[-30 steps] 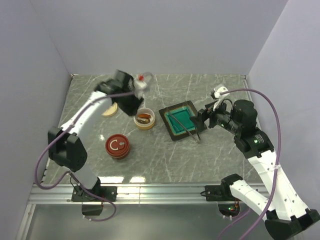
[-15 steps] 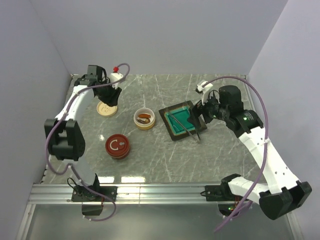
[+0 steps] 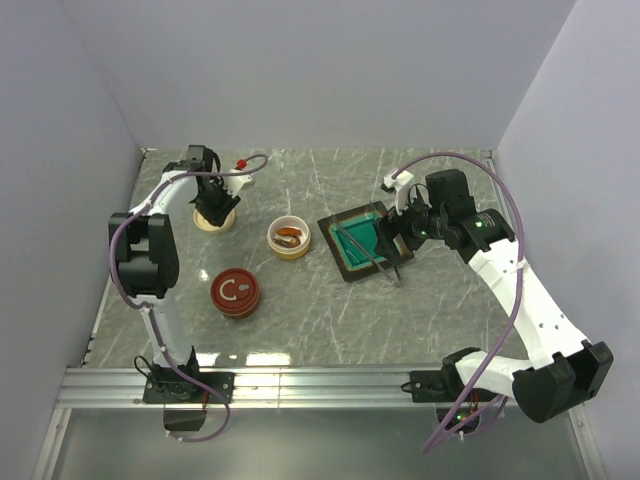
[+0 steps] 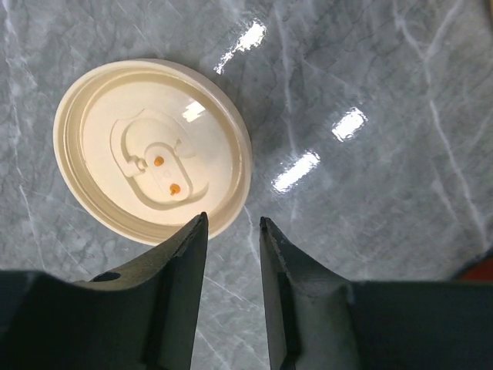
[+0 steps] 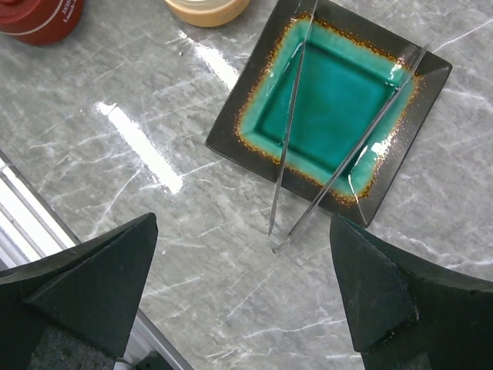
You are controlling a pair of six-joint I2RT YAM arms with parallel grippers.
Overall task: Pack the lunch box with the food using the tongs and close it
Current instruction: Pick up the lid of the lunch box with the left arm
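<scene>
Pick-up step: the right gripper (image 5: 240,231) gapes above the slim dark grey metal tongs (image 5: 290,123) lying across the square teal tray (image 5: 223,141); next, drop and pinch. Meanwhile the left gripper (image 4: 233,220), fingers slightly parted, hovers over the round cream lid (image 4: 150,150).

Glossy marble table (image 5: 115,177), shiny metal tongs (image 5: 286,146), glazed tray (image 5: 223,142).
</scene>
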